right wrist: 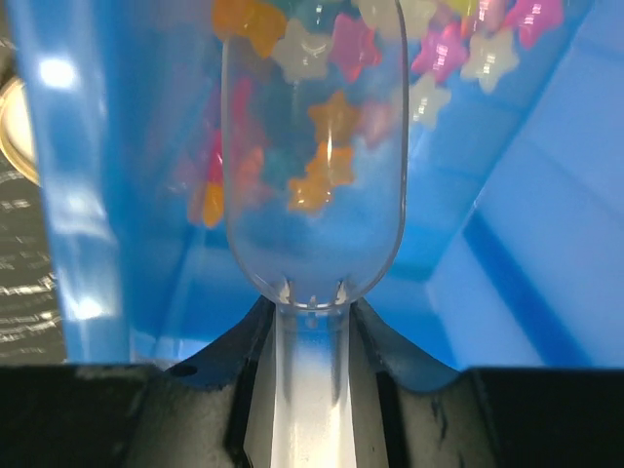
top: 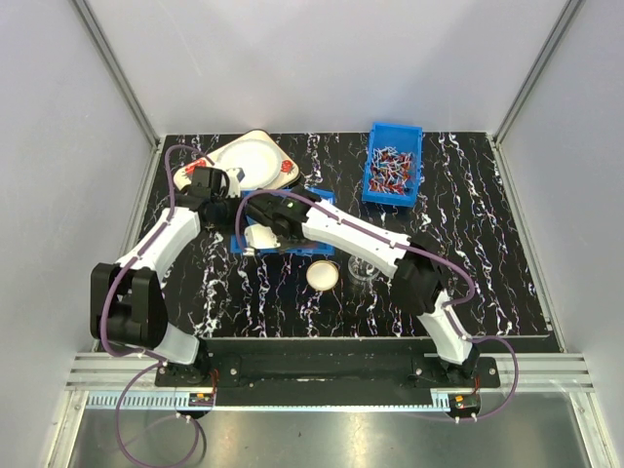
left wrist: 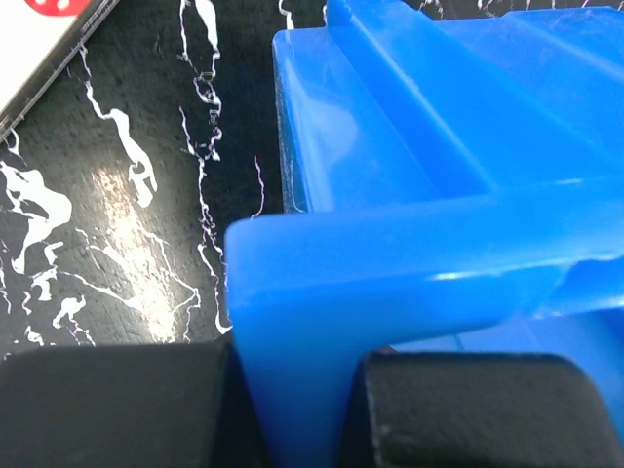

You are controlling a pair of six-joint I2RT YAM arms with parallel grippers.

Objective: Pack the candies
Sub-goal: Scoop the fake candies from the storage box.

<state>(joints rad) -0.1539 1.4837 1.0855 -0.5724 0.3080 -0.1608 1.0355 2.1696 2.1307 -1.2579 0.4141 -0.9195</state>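
Inside the blue bin [left wrist: 409, 127], the candies [right wrist: 444, 49] lie heaped just ahead of the clear scoop [right wrist: 312, 224], which noses into them. The right gripper [right wrist: 312, 390] is clamped on the scoop's handle, and the left gripper [left wrist: 292, 409] pinches the bin's wall. If that pinch slips, the bin could jolt and scatter sweets over the tabletop [left wrist: 127, 195]. A hasty, tilted lift would likely spill the scoop.

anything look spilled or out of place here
Nothing spilled that I can see. The blue bin of candies sits about square to the table edge, its rim pinched by the left pincer, while the right pincer holds a clear scoop inside it.
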